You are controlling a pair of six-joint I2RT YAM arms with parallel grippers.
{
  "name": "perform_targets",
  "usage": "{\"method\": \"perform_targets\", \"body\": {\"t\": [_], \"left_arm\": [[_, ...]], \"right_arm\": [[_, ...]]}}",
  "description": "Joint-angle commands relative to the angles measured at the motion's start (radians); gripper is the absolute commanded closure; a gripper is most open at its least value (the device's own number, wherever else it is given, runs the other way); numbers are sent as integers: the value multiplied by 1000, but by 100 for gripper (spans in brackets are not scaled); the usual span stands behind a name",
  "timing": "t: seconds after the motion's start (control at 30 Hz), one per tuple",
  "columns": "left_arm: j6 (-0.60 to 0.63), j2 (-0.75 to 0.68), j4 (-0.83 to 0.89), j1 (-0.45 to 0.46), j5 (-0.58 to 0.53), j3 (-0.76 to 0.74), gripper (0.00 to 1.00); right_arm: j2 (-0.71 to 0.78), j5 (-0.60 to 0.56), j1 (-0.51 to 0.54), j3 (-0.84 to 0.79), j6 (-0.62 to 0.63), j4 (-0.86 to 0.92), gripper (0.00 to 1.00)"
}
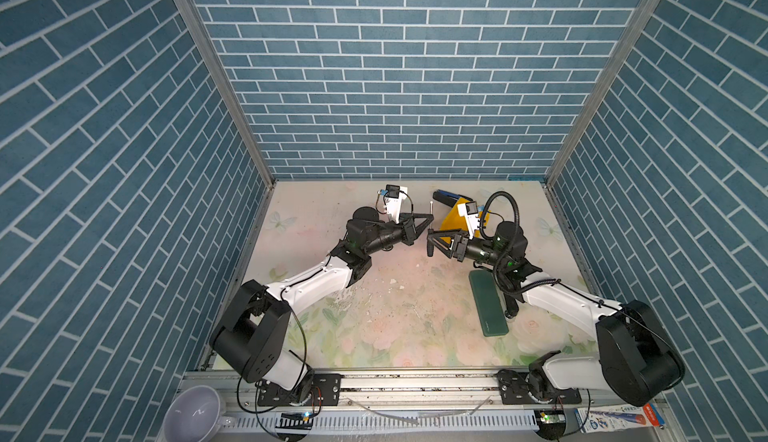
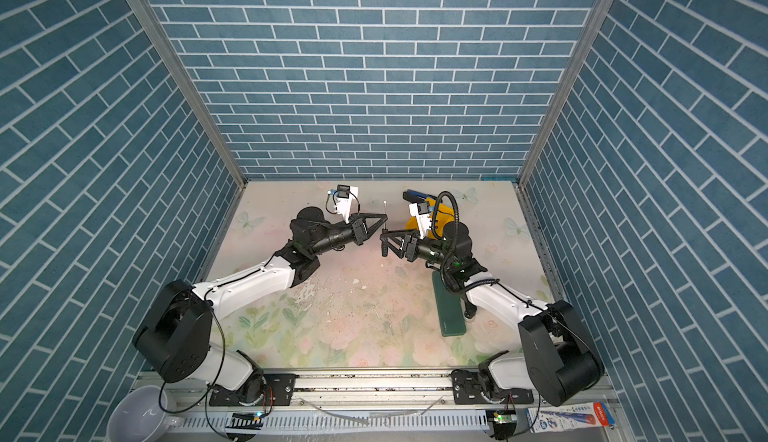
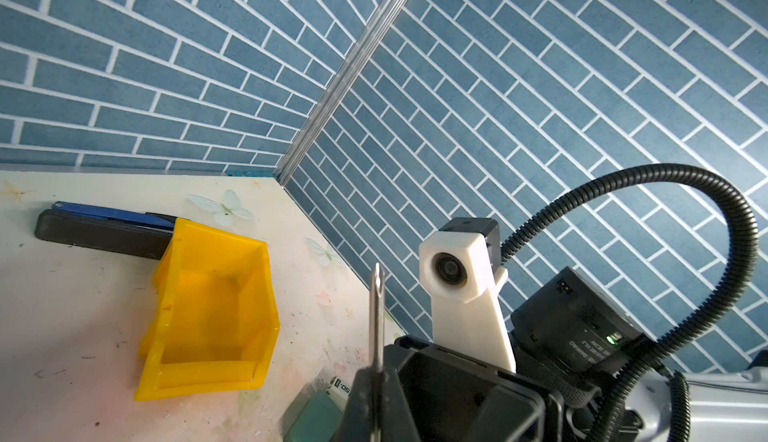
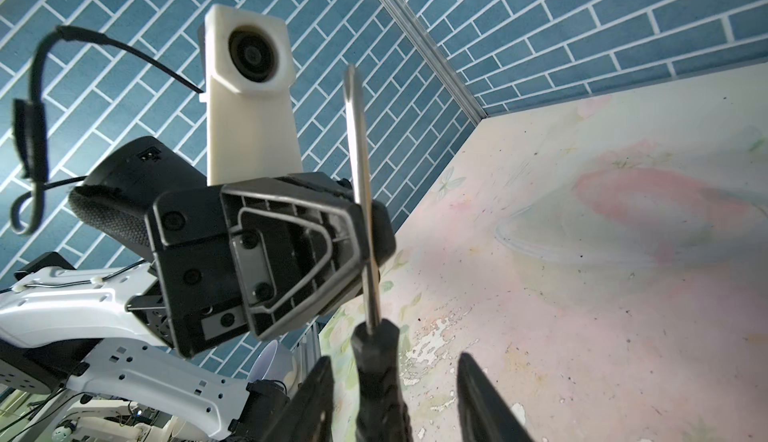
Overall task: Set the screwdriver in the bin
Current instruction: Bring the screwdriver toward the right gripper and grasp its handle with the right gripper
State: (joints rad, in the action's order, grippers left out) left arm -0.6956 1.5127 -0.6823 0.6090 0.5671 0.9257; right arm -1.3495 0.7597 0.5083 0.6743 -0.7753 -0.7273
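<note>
handover in mid-air beside the bin (image 3: 257,278): from my remote station i see the left gripper (image 1: 430,224) pinched tight on the thin silver shaft of the screwdriver (image 1: 432,210), holding it upright and clear of the table (image 1: 395,294), tip up and black handle down. the right gripper (image 4: 395,361) sits around that handle with its jaws part open; in the right wrist view a gap shows on either side of the handle, so i judge it has no hold yet. the screwdriver is near the bin but not above it, on the side of the bin toward the left arm. the bin looks empty in the left wrist view, with a black-and-blue tool (image 3: 104,232) just behind its tall back wall and a dark green case (image 1: 488,307) lying on the bin's near side. by my reading the pickup is done; the pass to the right arm, the carry over the bin and the drop are all left
</note>
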Motion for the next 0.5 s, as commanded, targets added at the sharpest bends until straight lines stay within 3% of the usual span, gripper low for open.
{"method": "perform_targets", "body": {"t": [0.0,0.3,0.4,0.47], "left_arm": [[16,-22,-19,5,19,25,100],[29,-26,-10,6,15,25,100],[57,-34,6,10,-4,21,90],[81,-43,18,14,-25,13,79]], "right_arm": [[-12,36,-5,20,-22,-46,60],[-27,33,-8,29,-38,-63,92],[-23,32,-11,25,-36,-62,97],[-22,25,-12,24,-35,-63,98]]}}
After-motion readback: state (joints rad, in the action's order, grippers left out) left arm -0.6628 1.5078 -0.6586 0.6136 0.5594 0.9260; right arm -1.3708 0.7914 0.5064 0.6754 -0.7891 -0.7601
